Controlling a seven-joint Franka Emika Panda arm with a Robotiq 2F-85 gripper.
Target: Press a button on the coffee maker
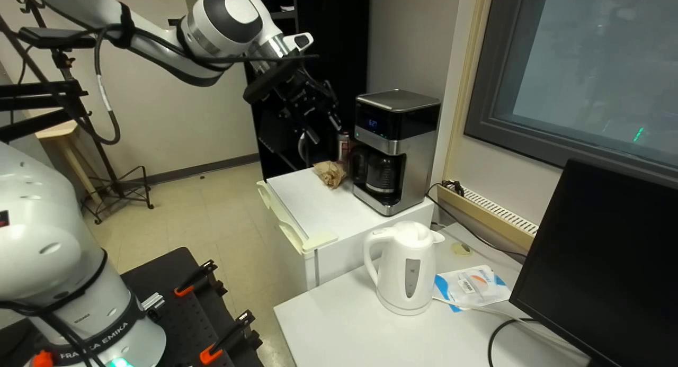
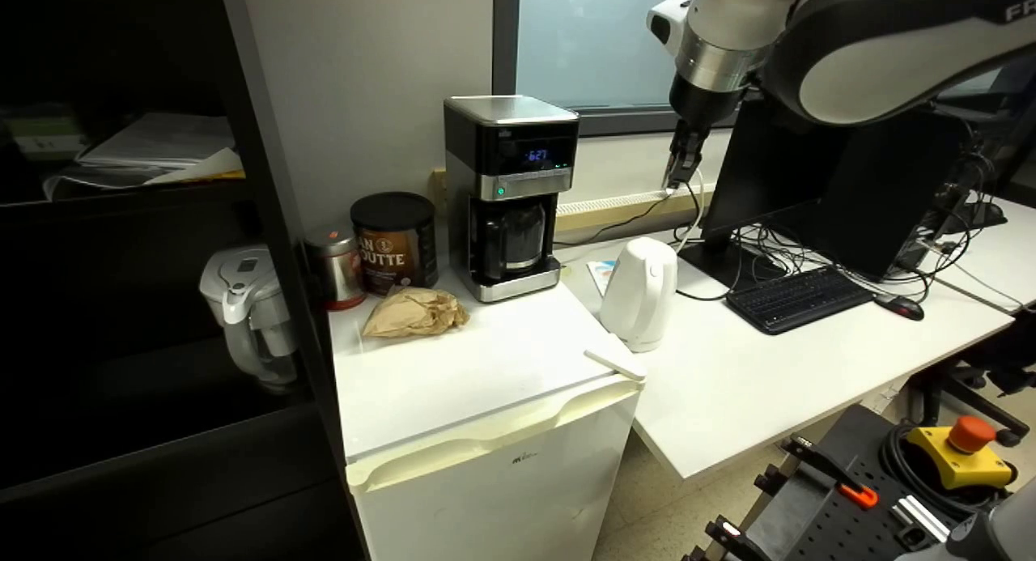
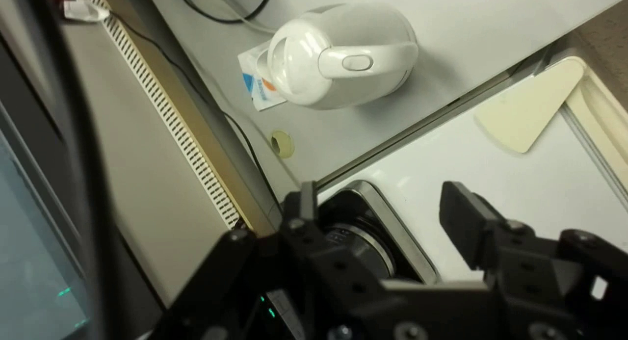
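Grey wall (image 2: 364,83) and pale window (image 2: 607,43) filled the top of an exterior view, and below them the white top of a small fridge (image 2: 477,383) spread across the lower middle. On it, in the upper middle of that frame, we found the coffee maker (image 2: 511,187) standing upright, its lit clock (image 2: 537,155) facing out, with a crumpled paper bag (image 2: 414,312) near it, to its left in the picture. The gripper (image 3: 380,201) hung apart from it; in the wrist view its jaws stood wide, holding nothing, and the coffee maker's base (image 3: 400,237) showed past the fingers (image 3: 461,227) at bottom centre.

We judged it a stiff box of metal and hard plastic that would not give under a push. How much water it held we could not tell; if it was light, a hard shove high on the front might have slid or rocked it back. The silver band (image 2: 530,183) looked smooth enough for a slanting tip to skid. Below it, the glass jug (image 2: 524,235) seemed the fragile part, best left alone. No hold appeared to be needed: the press called for one narrow, firm tip, so we thought the jaws should first be drawn together, then brought square onto the band, where a small green light (image 2: 501,191) glowed at its left end. Separate buttons were too small to tell apart. For steadying, we would have braced its flat upper sides.
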